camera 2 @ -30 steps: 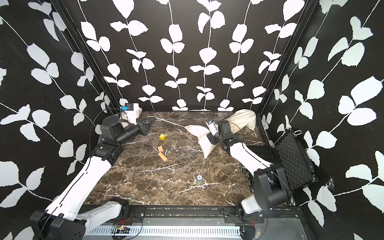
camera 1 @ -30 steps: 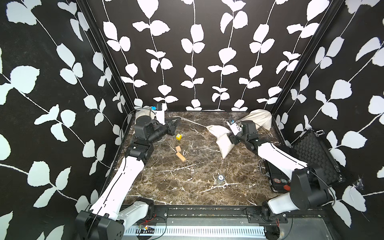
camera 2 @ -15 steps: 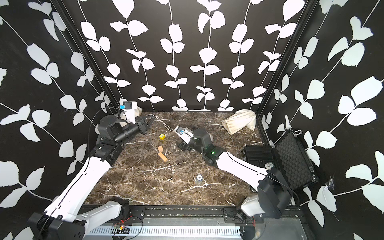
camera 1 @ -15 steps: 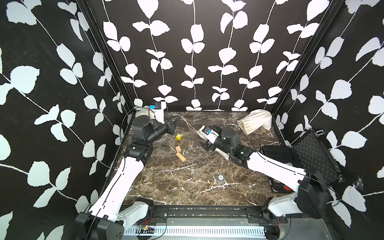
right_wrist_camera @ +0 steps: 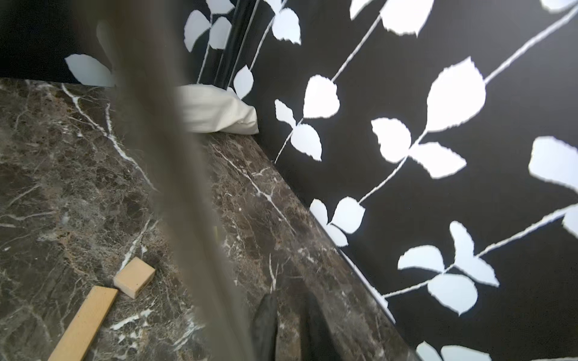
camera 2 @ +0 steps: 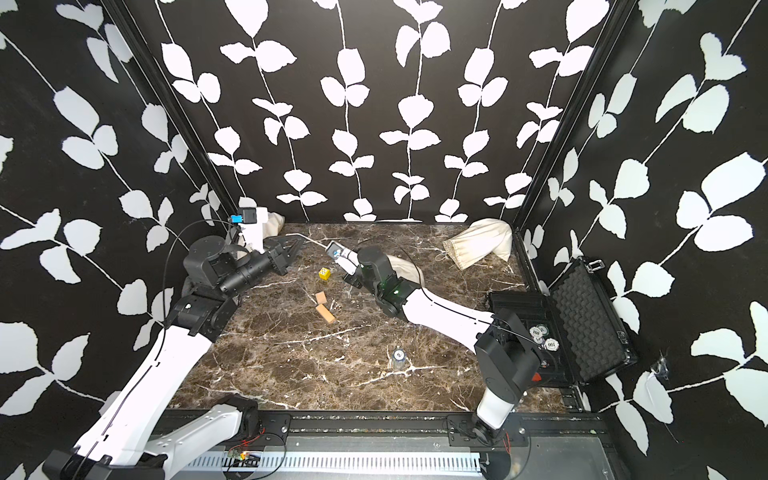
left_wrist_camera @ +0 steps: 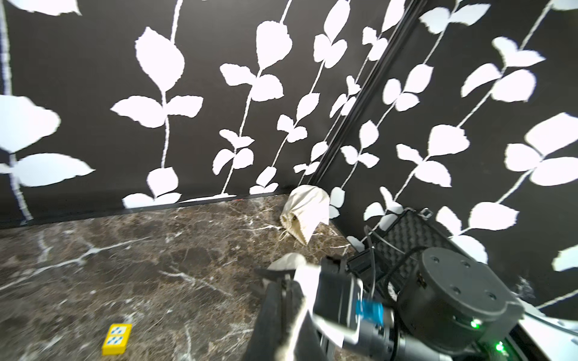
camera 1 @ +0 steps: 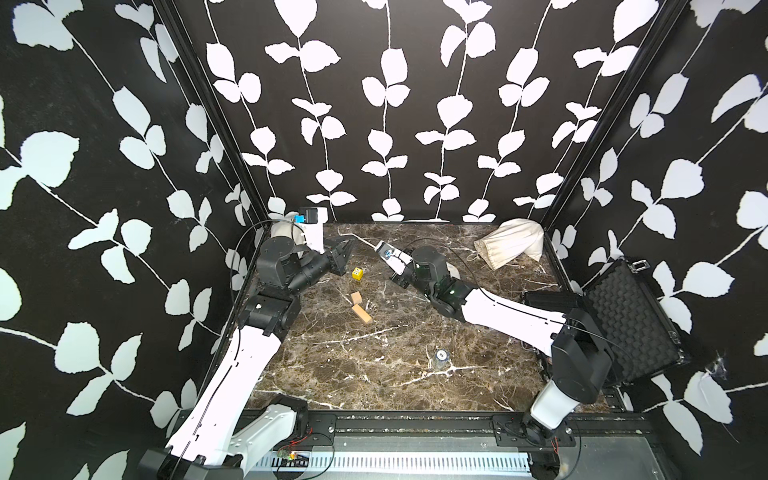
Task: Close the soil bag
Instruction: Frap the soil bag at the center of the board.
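Just behind and left of the yellow block point(camera 1: 358, 273), my left gripper point(camera 1: 345, 248) has its jaws together on the white drawstring point(camera 1: 362, 240). The cord runs behind the block toward the right arm's wrist camera. In the right wrist view a blurred band crosses the lens, and I take that to be the same cord. My worry is that a pull now could hook the string on that camera housing, or slip it from the left pads, instead of cinching the neck.

Just right of the block, the right gripper point(right_wrist_camera: 289, 309) hangs well above the marble. I can't tell whether its jaws are together or slightly apart, and I see nothing between them. The soil bag point(camera 2: 405, 269) lies further right of the block, half hidden under the right arm. If nothing pins it, the whole bag could slide toward the block.

Far right of the block, chips point(camera 2: 536, 332) in the open case point(camera 2: 590, 316) read "100". The block's blue-checked stickers show no words I can read
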